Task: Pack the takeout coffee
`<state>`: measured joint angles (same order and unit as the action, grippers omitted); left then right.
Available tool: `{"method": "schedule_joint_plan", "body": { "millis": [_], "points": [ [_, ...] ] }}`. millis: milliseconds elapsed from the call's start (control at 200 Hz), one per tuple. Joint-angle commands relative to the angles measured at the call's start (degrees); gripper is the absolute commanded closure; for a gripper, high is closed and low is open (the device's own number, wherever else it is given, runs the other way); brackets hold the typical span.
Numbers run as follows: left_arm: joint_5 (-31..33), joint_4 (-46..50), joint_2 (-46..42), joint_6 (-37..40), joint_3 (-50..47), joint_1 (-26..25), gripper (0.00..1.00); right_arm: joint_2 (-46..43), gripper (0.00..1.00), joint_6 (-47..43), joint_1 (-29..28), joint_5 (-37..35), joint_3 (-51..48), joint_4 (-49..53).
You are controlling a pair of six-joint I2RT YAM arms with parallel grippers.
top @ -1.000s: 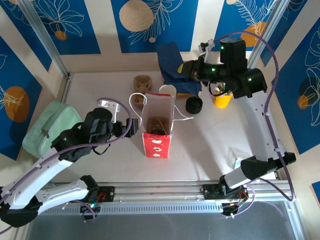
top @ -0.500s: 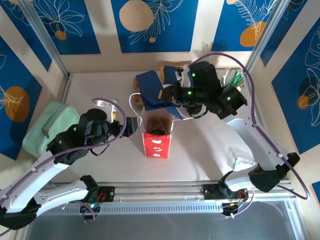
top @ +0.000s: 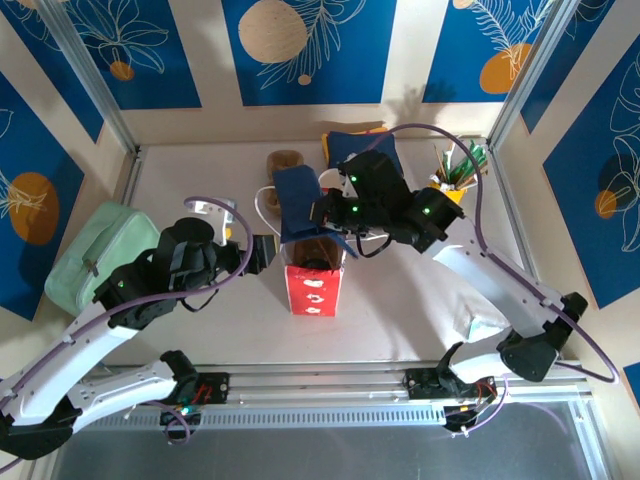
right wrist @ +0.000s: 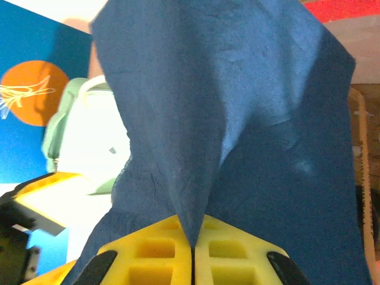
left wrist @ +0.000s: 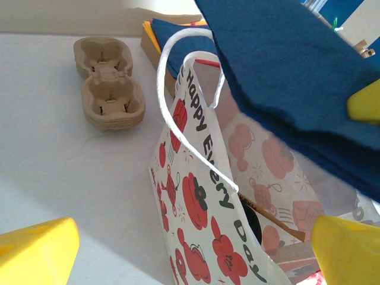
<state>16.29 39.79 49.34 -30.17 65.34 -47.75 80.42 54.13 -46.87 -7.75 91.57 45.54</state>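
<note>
Right gripper [right wrist: 191, 248]: yellow jaws pressed together, pinching a fold of dark blue paper napkin [top: 298, 205]. In the top view the napkin hangs over the far left part of the mouth of a red-and-white printed paper gift bag [top: 313, 285]. The bag stands upright near the middle of the pale bench [top: 400, 290].

Left gripper [top: 262, 250]: jaws wide open, one yellow tip at each lower corner of the left wrist view, with the bag's printed side wall between them. In the top view it sits just beside the bag's left side. Cannot tell whether it touches the bag.

A white cord handle [left wrist: 169, 113] loops up from the bag's rim.

Takeout coffee cup: cannot place it for certain. Deep inside the bag lies a dark round shape [left wrist: 254, 224] with a thin wooden stick [left wrist: 270, 217] slanting across it. This may be the cup's black lid. No green side is visible there.

Also on the bench:
- A brown moulded-pulp two-cup carrier [left wrist: 110, 89] lies flat beyond the bag, apart from it.
- A stack of blue napkins [top: 365, 148] sits at the far edge, behind the right arm.
- A yellow cup of sticks and straws [top: 452, 190] stands to the right of that arm.
- A mint-green soft pouch [top: 100, 255] rests at the far left, well apart from the bag.
</note>
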Motion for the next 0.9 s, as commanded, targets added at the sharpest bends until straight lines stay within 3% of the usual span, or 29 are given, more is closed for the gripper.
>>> {"method": "schedule_joint_plan", "body": {
  "millis": [0,245,895],
  "points": [
    [0.4,-1.2,0.0,-0.2,-0.2,0.6,0.00,2.7,0.93,-1.3,-1.3,-6.1,2.9,4.7],
    [0.7,-0.9,-0.3,-0.4,-0.7,0.5,0.00,7.5,0.92,-2.4,-3.0,-11.2,6.6,11.6],
    [1.1,-0.9,-0.5,-0.7,-1.9,0.5,0.00,19.8,0.93,-4.1,-4.1,-11.2,15.2,25.3]
  ]
}}
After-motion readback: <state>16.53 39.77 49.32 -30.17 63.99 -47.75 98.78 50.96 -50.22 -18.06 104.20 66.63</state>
